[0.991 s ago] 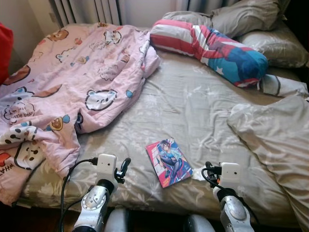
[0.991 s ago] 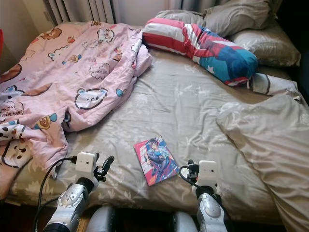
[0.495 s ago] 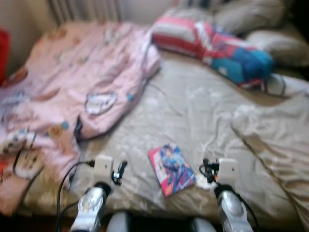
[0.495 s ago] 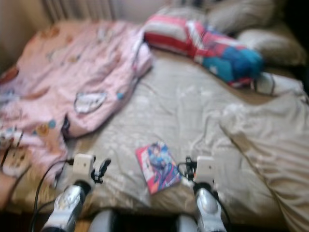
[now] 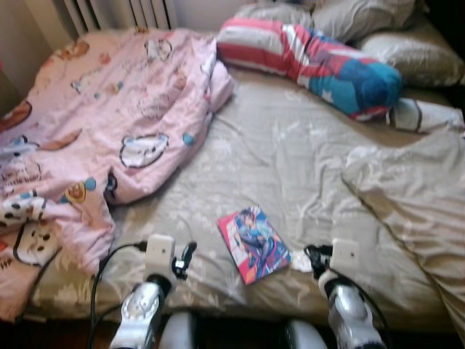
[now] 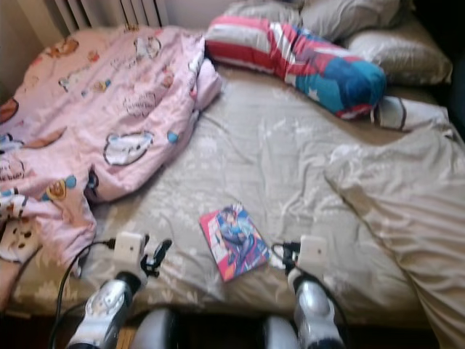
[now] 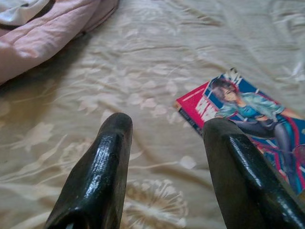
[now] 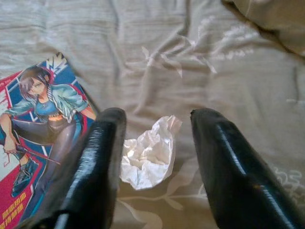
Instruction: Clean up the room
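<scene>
A comic book (image 5: 254,243) with a pink and blue cover lies on the grey floral bedsheet (image 5: 290,160) near the bed's front edge. Just right of it sits a crumpled white tissue (image 8: 147,155). My right gripper (image 8: 159,117) hovers low over the sheet, open, with the tissue lying between its two fingers and the book beside it. My left gripper (image 7: 169,126) is open too, above bare sheet to the left of the book (image 7: 252,119), holding nothing. In the eye view the left gripper (image 5: 186,258) and right gripper (image 5: 314,256) flank the book.
A pink bear-print blanket (image 5: 109,123) is heaped over the bed's left half. A red, white and blue pillow (image 5: 312,62) and grey pillows (image 5: 407,62) lie at the head. A beige duvet (image 5: 414,203) is bunched on the right.
The camera shook and shifted slightly, so the bed sits a little higher in the picture. Both grippers keep their places either side of the book.
</scene>
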Motion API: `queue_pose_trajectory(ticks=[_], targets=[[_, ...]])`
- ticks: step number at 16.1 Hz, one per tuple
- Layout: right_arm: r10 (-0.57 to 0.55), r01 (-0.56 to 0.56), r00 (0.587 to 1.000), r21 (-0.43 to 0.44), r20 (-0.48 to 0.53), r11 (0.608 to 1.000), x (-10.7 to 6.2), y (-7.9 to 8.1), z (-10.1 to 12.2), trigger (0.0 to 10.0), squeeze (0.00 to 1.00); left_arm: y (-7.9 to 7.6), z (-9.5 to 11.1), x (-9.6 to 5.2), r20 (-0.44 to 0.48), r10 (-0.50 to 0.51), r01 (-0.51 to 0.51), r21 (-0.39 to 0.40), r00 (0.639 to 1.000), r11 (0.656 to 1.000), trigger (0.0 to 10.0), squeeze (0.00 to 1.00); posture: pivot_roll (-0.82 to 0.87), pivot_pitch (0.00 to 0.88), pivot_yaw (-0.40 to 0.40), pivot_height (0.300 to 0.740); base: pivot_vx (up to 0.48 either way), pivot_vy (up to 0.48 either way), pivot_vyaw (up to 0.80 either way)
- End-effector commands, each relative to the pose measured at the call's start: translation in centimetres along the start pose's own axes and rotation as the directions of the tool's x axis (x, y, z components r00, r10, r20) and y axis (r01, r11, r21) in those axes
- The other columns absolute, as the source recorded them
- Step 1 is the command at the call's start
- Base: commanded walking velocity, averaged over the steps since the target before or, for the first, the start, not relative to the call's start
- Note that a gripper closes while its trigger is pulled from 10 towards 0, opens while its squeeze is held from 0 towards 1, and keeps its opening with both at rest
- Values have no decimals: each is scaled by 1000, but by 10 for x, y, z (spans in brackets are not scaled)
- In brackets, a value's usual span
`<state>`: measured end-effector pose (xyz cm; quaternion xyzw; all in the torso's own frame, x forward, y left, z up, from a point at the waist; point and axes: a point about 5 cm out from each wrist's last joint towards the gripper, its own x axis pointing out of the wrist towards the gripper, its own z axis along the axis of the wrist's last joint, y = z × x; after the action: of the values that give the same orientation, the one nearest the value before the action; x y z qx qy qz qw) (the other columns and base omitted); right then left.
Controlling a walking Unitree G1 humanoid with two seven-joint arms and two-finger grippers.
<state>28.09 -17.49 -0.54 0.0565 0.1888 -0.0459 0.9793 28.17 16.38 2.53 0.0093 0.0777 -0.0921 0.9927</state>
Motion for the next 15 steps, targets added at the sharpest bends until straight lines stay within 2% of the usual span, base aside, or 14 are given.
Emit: queue_pose_trajectory(ticks=[1,4,6,9,10,12,14,15], targets=[[-6,7,999,21,-50,1000,0,-2,-6,10000,1000,-5,3,3,-3,-22,22,-3,1000,1000,10000,0,31,267,-3,650,0,0,0],[1,4,997,62,-82,998,5,-1,-2,10000,1000,-7,23,14,64,-28,28,1,998,1000,10000,0,64,320,-4,650,0,0,0],[-5,16,996,120,-89,993,10,-1,5,10000,1000,-5,43,23,122,-17,18,-2,992,1000,10000,0,79,350,1,650,0,0,0],[-21,32,996,132,-82,991,11,-4,8,10000,1000,-6,56,21,164,-27,26,5,986,1000,10000,0,109,397,20,650,0,0,0],[-32,44,996,143,-83,989,10,-7,7,10000,0,-5,57,17,171,-27,26,8,985,1000,10000,0,116,403,23,650,0,0,0],[-24,44,995,205,-96,978,10,-10,6,10000,0,-5,56,6,173,-35,31,29,984,999,10000,0,141,413,29,650,0,0,0],[-9,24,996,171,-91,985,10,-8,6,10000,0,-4,55,-5,166,-43,35,52,985,998,10000,0,159,424,37,650,0,0,0],[-18,35,996,186,-93,982,10,-9,5,10000,0,-2,52,-14,149,-45,36,66,988,997,10000,0,166,432,39,650,0,0,0]])
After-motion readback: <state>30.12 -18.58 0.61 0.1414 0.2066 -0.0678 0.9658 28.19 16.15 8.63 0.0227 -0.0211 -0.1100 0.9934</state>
